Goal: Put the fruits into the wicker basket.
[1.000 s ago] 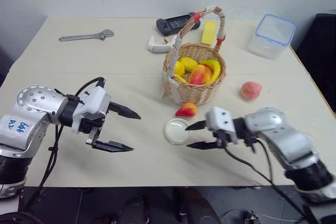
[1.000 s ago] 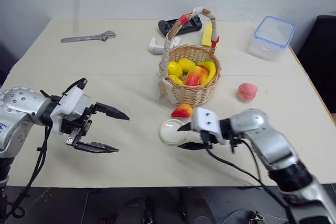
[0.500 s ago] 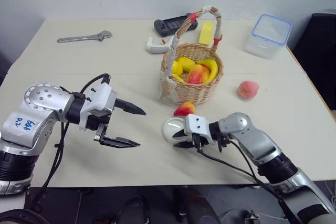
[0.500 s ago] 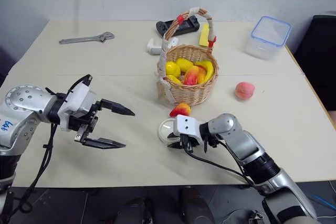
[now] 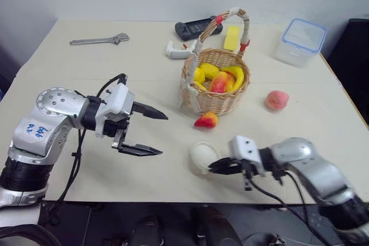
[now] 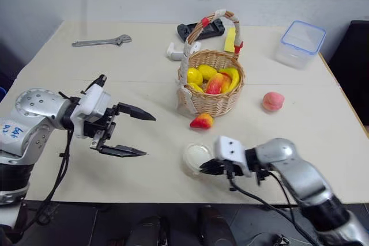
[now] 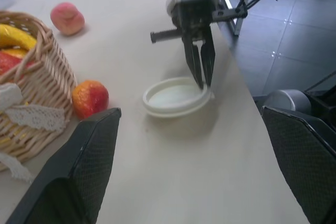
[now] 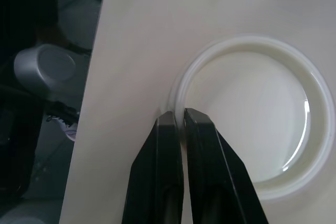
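The round white lid (image 5: 203,156) now lies nearer the tabletop's (image 5: 86,79) front edge, drawn there from beside the pointed red-and-yellow fruit (image 5: 206,121). One wicker basket (image 5: 216,87) stands mid-tabletop holding several yellow and red fruits. The left pincer (image 5: 157,135) hangs released above the tabletop. The right pincer (image 8: 178,119) is clenched on the lid's rim. One peach (image 5: 277,100) lies right of the basket.
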